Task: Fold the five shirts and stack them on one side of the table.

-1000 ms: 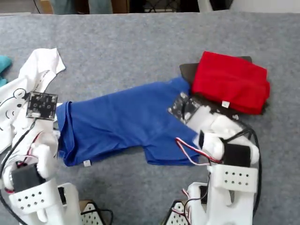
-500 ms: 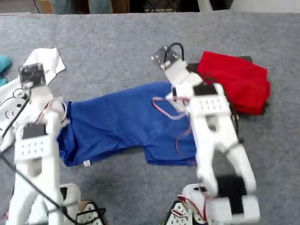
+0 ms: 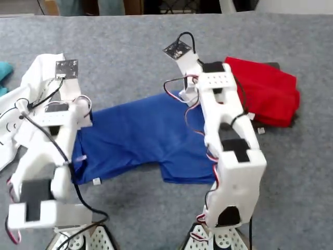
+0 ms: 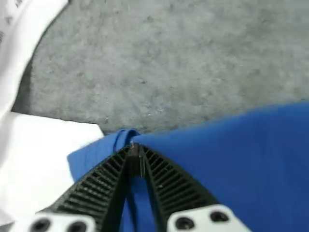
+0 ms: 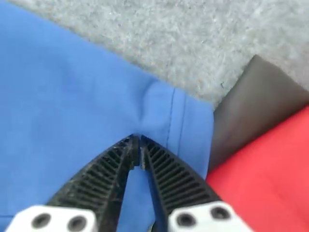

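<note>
A blue shirt [image 3: 135,135] lies spread across the middle of the grey table. My left gripper [image 3: 81,113] is at its left end, and in the left wrist view the left gripper [image 4: 135,149] is shut on a fold of the blue shirt [image 4: 241,159] at its edge. My right gripper [image 3: 188,98] is at the shirt's far right corner, and the right wrist view has the right gripper [image 5: 138,141] shut on a pinch of blue shirt [image 5: 72,96] near a stitched hem. A folded red shirt [image 3: 265,94] lies at the right.
The red shirt [image 5: 270,159] rests on a dark folded garment [image 5: 256,101] right beside my right gripper. A crumpled white shirt [image 3: 41,73] lies at the left, touching the blue one [image 4: 38,164]. A teal cloth [image 3: 4,70] peeks in at the left edge.
Both arms have swung out from the near side to the blue shirt's far edge, and their grippers now pinch the cloth. The shirt itself has barely shifted.
</note>
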Motion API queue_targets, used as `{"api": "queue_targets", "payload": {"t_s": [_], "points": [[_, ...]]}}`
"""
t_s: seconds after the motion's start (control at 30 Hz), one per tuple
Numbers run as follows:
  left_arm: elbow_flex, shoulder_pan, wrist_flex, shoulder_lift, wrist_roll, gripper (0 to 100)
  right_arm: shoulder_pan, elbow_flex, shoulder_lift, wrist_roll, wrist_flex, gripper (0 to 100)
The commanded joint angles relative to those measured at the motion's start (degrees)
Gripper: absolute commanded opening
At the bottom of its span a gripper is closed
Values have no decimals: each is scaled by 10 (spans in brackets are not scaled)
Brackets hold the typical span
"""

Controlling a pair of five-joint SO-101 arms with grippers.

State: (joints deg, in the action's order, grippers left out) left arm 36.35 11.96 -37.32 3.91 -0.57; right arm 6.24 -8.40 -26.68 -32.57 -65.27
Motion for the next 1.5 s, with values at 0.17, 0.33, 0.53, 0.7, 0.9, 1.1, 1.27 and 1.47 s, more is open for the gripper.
{"api": "queue_targets", "payload": {"t_s": [0.17,0.33,0.53,0.7,0.9,1.1,1.27,1.47], "points": [[-80,70,-28,-55,-4,29,2,-130,-101,5,-34,15],[-85,108,-31,-77,-4,29,-17,-152,-137,5,-34,15],[-86,188,-28,-44,-17,29,-28,-157,-150,17,-34,15],[-84,215,-28,-29,-28,29,-26,-157,-146,16,-35,15],[-148,87,-120,18,-26,29,-20,-167,-136,14,-51,15],[-173,-32,-126,11,-26,29,-19,-168,-137,14,-50,15],[-179,-22,-90,-93,-27,29,-16,-167,-137,16,-50,15],[-178,10,-84,-158,-27,29,-13,-164,-137,17,-49,15]]}}
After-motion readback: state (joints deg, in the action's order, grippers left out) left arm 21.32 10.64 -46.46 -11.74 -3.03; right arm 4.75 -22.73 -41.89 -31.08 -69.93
